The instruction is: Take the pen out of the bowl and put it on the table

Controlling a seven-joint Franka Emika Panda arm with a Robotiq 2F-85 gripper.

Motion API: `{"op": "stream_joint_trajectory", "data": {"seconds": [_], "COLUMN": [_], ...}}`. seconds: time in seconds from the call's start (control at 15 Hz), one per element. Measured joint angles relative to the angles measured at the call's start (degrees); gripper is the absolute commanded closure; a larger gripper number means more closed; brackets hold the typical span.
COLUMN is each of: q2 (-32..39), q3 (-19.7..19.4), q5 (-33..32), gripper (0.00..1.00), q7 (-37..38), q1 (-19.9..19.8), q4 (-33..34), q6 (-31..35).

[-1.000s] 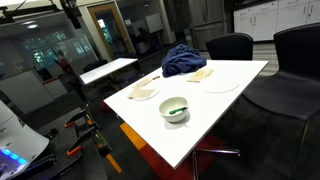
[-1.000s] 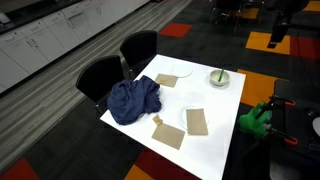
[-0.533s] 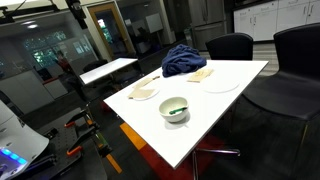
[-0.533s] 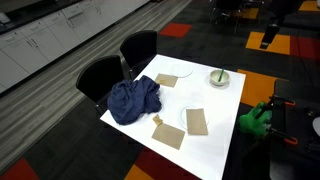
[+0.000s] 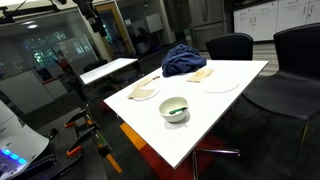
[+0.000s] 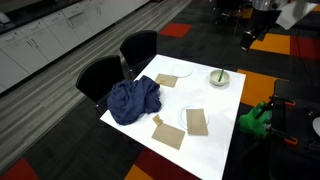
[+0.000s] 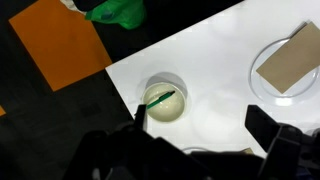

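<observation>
Wrist view: gripper [image 7: 198, 116] at the lower edge of frame, jaws spread wide, nothing between them. Centre-left of frame: the bowl [image 7: 165, 84], with the pen [image 7: 160, 100] lying slantwise inside.

Status: no step done. Descent, grasp, lift-out and set-down on the table [image 7: 215, 70] all remain.

Pen: thin, green, short, roughly spanning the bowl.

In an exterior view the gripper [image 6: 249, 40] hangs upper right, well apart from the bowl.

Legible text, labels, brands, numbers, signs: none in any view; table [image 5: 215, 95] and bowl [image 7: 164, 100] surfaces plain, unmarked; pen [image 7: 160, 99] too small to show any print; background cabinets and glass partitions carry no readable lettering.
</observation>
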Motion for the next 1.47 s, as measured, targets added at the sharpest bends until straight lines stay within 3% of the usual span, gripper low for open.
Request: {"op": "stream_joint_trajectory", "data": {"seconds": [0.87, 1.47], "q2": [17.94, 26.43], "q3": [-3.72, -8.44], "q5": [2.99, -10.23], "gripper": [0.0, 0.0], "q7": [26.12, 47.91], "q1": [-2.89, -2.85], "q4": [0.06, 0.17], "q6": [24.91, 31.4]}}
